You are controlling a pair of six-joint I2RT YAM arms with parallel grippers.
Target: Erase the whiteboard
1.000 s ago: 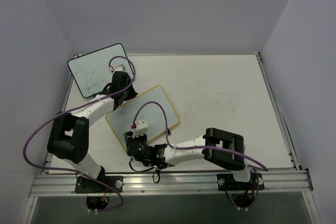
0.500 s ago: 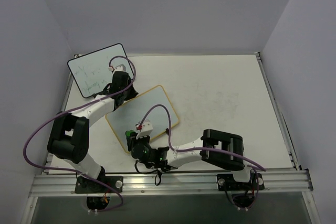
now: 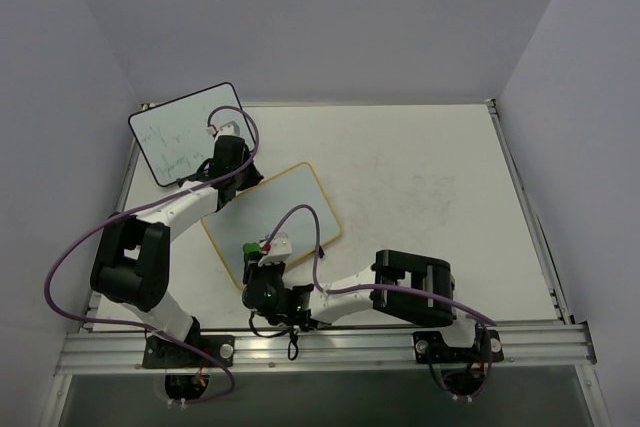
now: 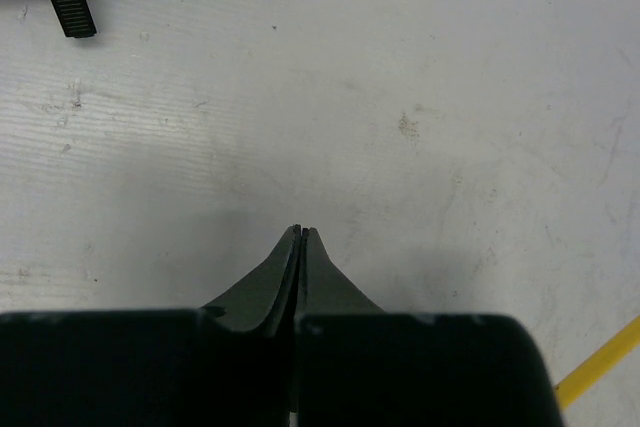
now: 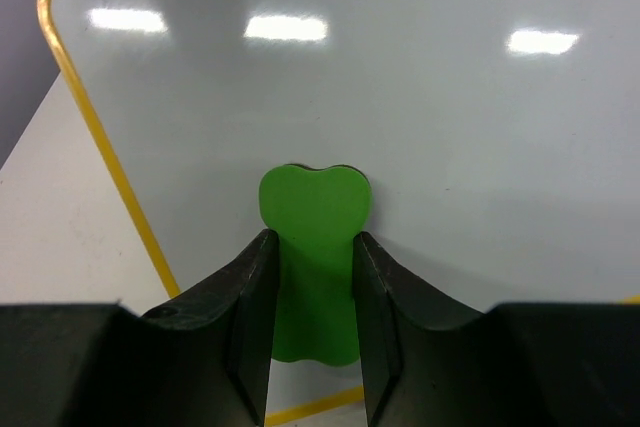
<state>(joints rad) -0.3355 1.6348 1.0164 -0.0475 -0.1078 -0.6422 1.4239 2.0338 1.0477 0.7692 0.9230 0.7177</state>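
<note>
The right claw [image 5: 312,239] holds a green eraser [image 5: 314,207] above the yellow-framed whiteboard [image 5: 400,97] lying on the table [image 3: 420,177], likely ready for wiping, while the left claw [image 4: 301,232], pinched shut and empty, sits just beside its far edge, perhaps steadying it.

No writing can be read anywhere; the black-framed board [image 3: 185,134] carries faint green scribbles (too small to decipher).

One table [image 3: 430,187], two whiteboards: yellow-framed whiteboard [image 3: 290,209] near left, black-framed whiteboard [image 3: 178,139] far left. One green eraser [image 5: 314,222]. Two robot arms: left arm [image 3: 170,212], right arm [image 3: 385,292].
</note>
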